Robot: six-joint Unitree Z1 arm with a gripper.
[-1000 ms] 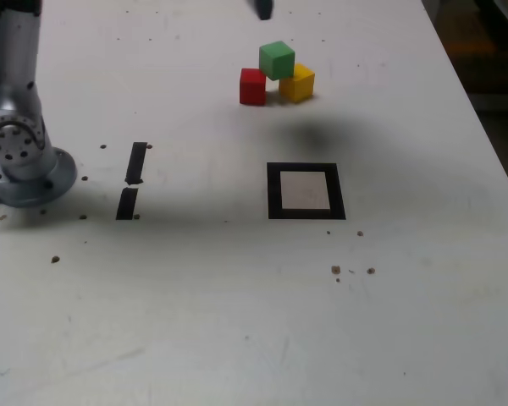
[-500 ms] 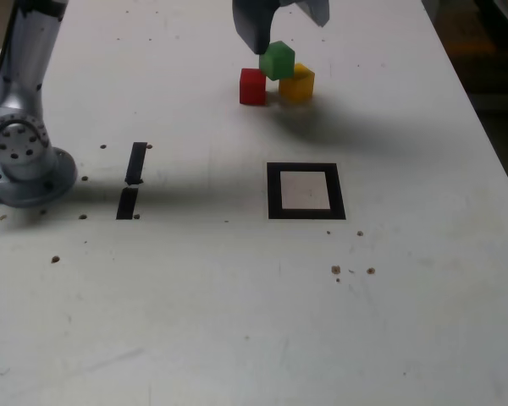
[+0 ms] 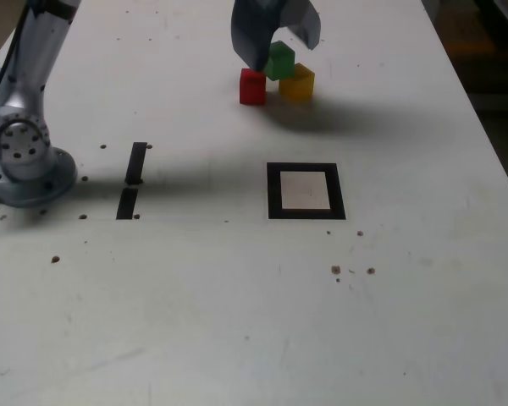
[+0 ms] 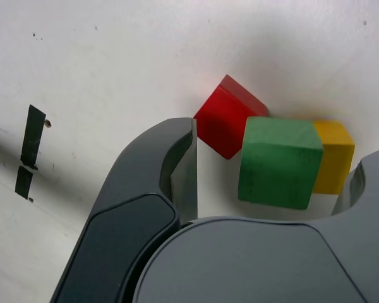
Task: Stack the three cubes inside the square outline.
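Observation:
Three cubes sit at the far side of the table. The green cube rests on top, bridging the red cube and the yellow cube. My gripper is open and straddles the green cube, one finger on the red cube's side with a gap showing, the other by the yellow cube. Nothing is gripped. The square outline, black with a white inside, lies nearer the camera and holds nothing.
The arm's metal base stands at the exterior view's left. Two short black strips lie beside it. Small dark specks dot the table. The table's edge runs along the exterior view's right.
The gripper has come down from the top of the exterior view until its fingers flank the green cube. The cubes have not moved.

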